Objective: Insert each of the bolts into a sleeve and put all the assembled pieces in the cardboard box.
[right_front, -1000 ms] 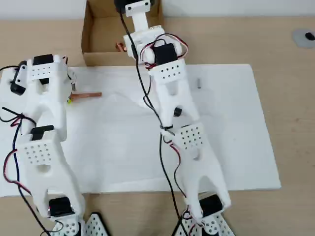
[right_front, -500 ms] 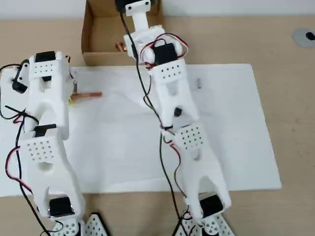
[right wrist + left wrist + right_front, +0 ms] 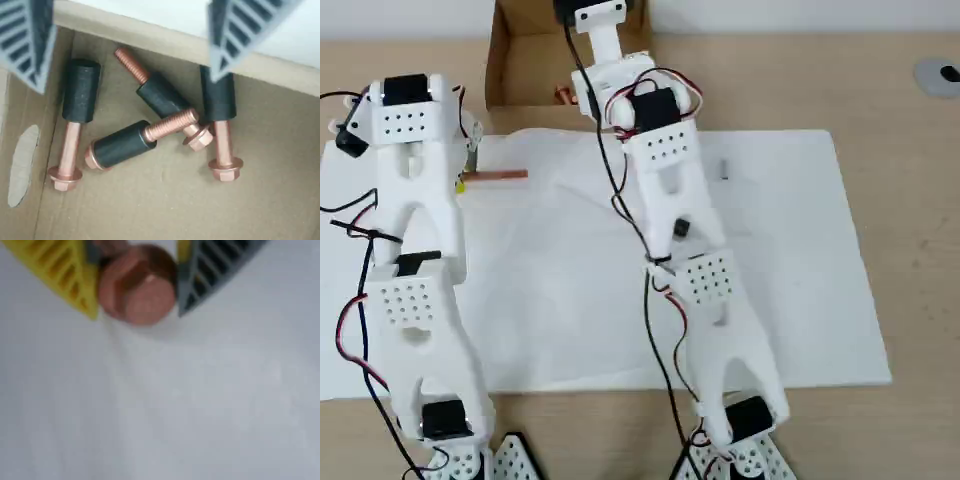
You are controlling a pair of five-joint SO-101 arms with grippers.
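A copper bolt (image 3: 498,176) is held level by its head end in the left jaws, its shank pointing toward the middle of a white sheet (image 3: 780,280). It sits over the far left corner of that sheet, just in front of the cardboard box (image 3: 495,80). In the left wrist view, the bolt's flanged hex head (image 3: 137,285) is gripped between a yellow jaw and a grey jaw, close above the white surface. Whether it touches the sheet cannot be told.

A small dark sleeve (image 3: 725,169) lies alone on the sheet, near its far edge and toward the right, well apart from the bolt.

The cardboard box (image 3: 150,200) stands at the far edge of the tabletop, touching the sheet's far edge. Four assembled pieces lie on its floor, each a copper bolt through a black sleeve. One (image 3: 75,125) lies by the side wall. Two (image 3: 130,142) (image 3: 160,97) cross in the middle, one's threaded end resting over the other. The fourth (image 3: 220,125) lies beside them with its shank touching the crossed pair.

The right arm (image 3: 665,170) stretches across the sheet to the box. Its jaws hang wide open over the four pieces, holding nothing.

The left arm (image 3: 415,200) stands along the sheet's left edge. The sheet lies on a wooden tabletop (image 3: 910,200).
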